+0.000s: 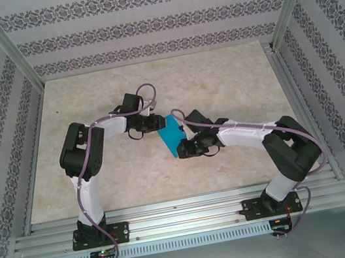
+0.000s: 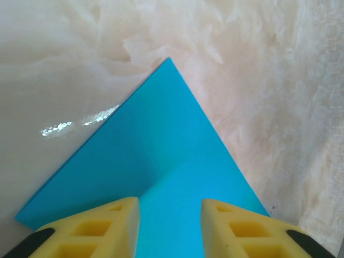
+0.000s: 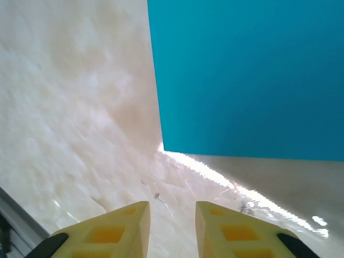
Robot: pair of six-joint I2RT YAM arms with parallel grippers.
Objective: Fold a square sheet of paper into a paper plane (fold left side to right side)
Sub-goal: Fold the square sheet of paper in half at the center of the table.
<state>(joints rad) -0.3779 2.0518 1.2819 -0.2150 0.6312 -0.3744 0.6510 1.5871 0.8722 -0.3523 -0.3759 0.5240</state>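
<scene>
Square sheet of paper (image 1: pixel 172 135), one fold line; most folds remain. Left gripper (image 2: pixel 169 204) over it, right gripper (image 3: pixel 172 207) beside, both parted, empty.

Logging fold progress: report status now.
Left gripper open over the square sheet of paper. Right gripper open, just short of it. Nothing in the way.

This is a robotics lab test cell rather than a lived-in room, with a left arm (image 1: pixel 88 196) and a right arm (image 1: pixel 246 133) bolted to aluminium rails (image 1: pixel 187 216) at the edge of a marble-look table (image 1: pixel 216 75), boxed in by bare metal posts (image 1: pixel 6 44) and printed patterned wall panels (image 1: pixel 142 25)
</scene>
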